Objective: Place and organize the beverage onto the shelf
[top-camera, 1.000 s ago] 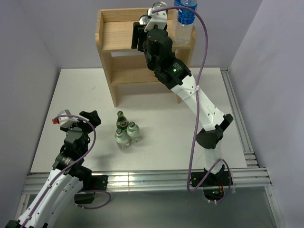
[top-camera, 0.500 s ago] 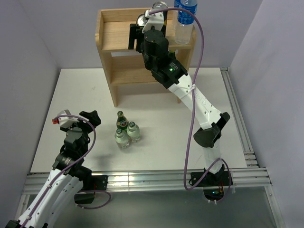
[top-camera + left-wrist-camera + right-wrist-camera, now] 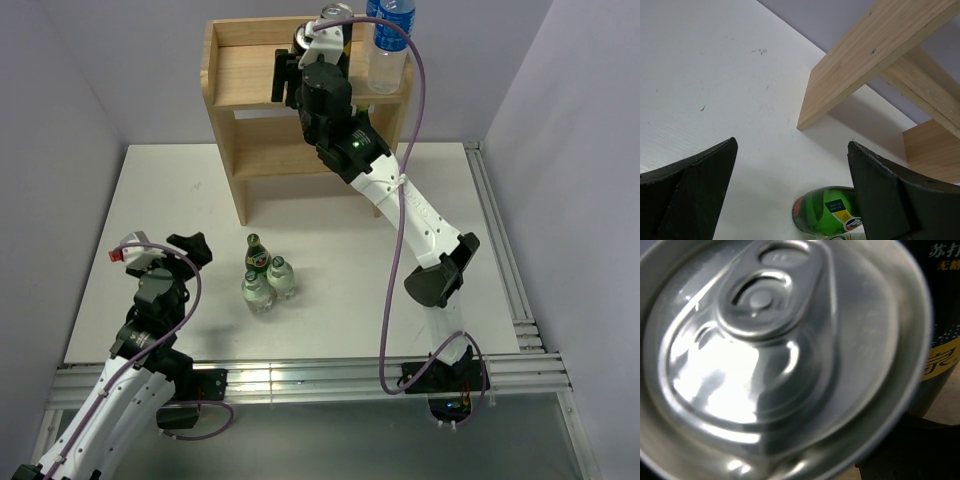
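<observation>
The pale wooden shelf [image 3: 240, 75] stands at the back of the table; one side panel shows in the left wrist view [image 3: 855, 75]. My right gripper [image 3: 290, 78] is over the upper board, around a can [image 3: 302, 38]. The can's silver top [image 3: 775, 355] fills the right wrist view and hides most of the fingers. A black can [image 3: 940, 315] stands just beyond it. My left gripper [image 3: 190, 248] is open and empty, low at the table's left. A green glass bottle [image 3: 258, 255] stands right of it and shows between the open fingers [image 3: 827, 217].
Two clear bottles [image 3: 268, 285] stand against the green bottle in the table's middle. Water bottles [image 3: 390, 45] stand at the right end of the upper board. The lower board [image 3: 270, 150] holds a green bottle, partly behind my right arm.
My right arm has pushed a little further back and left over the upper board with the can. The left arm and the table bottles have not moved.
</observation>
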Motion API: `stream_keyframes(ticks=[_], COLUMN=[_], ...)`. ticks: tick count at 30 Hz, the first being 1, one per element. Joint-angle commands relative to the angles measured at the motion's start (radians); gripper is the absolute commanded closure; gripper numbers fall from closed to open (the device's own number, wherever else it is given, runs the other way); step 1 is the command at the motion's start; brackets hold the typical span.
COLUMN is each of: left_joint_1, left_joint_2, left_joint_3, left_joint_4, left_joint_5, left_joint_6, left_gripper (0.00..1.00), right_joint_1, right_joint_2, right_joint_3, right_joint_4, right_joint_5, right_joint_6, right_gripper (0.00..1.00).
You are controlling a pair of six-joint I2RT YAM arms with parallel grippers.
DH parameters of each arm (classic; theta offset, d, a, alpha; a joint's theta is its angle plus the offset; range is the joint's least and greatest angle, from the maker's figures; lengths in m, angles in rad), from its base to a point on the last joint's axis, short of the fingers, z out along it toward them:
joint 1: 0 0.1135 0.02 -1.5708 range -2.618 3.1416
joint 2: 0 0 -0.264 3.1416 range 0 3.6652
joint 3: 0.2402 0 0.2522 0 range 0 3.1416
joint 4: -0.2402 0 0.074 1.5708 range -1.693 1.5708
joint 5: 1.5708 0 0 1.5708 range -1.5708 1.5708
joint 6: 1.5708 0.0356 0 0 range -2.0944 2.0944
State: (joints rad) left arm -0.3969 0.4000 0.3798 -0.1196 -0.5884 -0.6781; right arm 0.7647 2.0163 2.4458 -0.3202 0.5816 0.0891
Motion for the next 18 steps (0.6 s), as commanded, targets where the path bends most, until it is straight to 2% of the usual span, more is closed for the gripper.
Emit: stream_keyframes(ticks=[1, 18], left_joint_1=[-0.003, -0.003], left_joint_2=[-0.004, 0.002], left_joint_3=[-0.009, -0.010], left_joint_4=[0.012, 0.018], left_joint_5=[0.006, 0.010], left_joint_6=[-0.015, -0.017], left_gripper=[0.01, 0.01], right_joint_1=[-0.016, -0.034], right_joint_2=[0.024, 0.059], right_joint_3=[0.009, 0.012], right_joint_4=[0.046, 0.066], right_joint_5=[-0.012, -0.034], right_joint_6=[0.015, 0.026], right_gripper=[0.23, 0.30])
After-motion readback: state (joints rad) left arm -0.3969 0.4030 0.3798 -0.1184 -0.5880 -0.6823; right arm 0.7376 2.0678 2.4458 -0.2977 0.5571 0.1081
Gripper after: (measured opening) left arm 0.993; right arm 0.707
